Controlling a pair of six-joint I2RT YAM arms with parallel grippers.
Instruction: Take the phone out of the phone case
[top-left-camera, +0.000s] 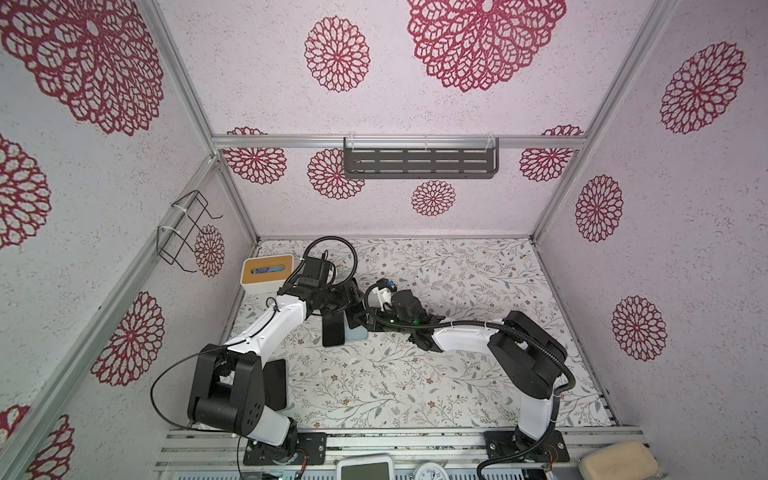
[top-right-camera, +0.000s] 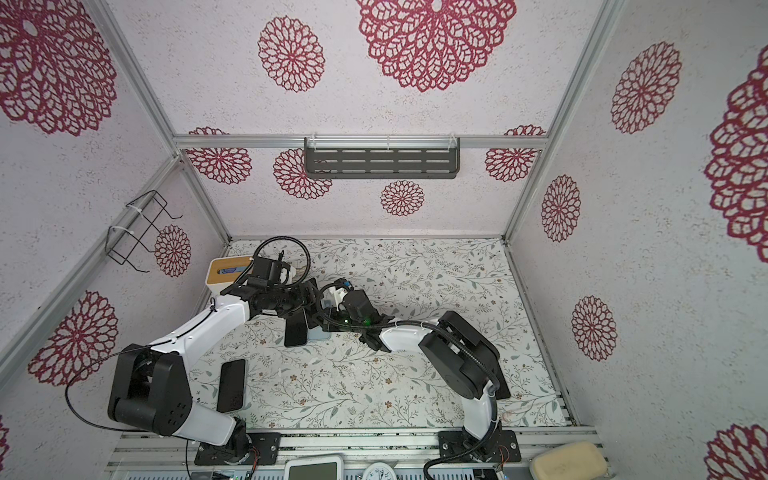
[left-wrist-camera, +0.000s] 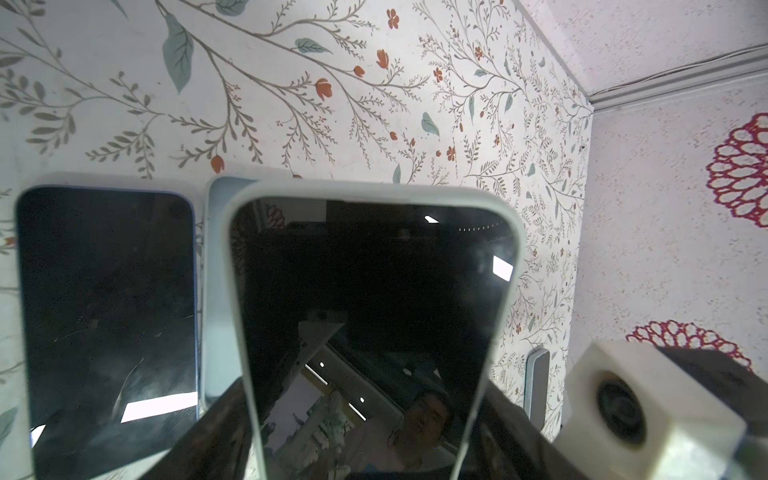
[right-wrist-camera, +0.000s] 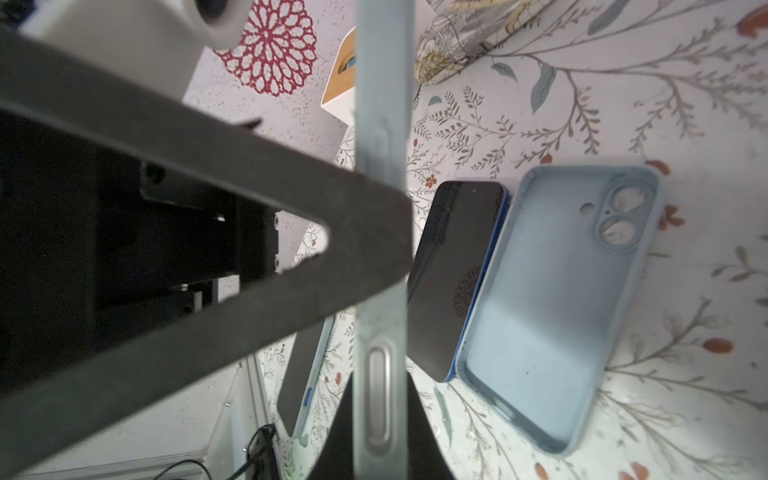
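Observation:
A phone with a black screen (left-wrist-camera: 370, 299) sits in a pale grey-blue phone case (left-wrist-camera: 505, 208) and is held up off the table. My left gripper (left-wrist-camera: 363, 386) is shut across the case's width, one dark finger on each long side. My right gripper (right-wrist-camera: 380, 388) is shut on one long edge of the same case (right-wrist-camera: 380, 232), seen edge-on with its side button. In both top views the two grippers (top-left-camera: 353, 305) (top-left-camera: 370, 321) meet over the middle left of the table.
Below the grippers a bare blue-edged phone (right-wrist-camera: 455, 278) lies beside an empty light blue case (right-wrist-camera: 557, 307). Another dark phone (top-left-camera: 275, 384) lies by the left arm's base. A wood-topped white box (top-left-camera: 268, 274) stands at the back left.

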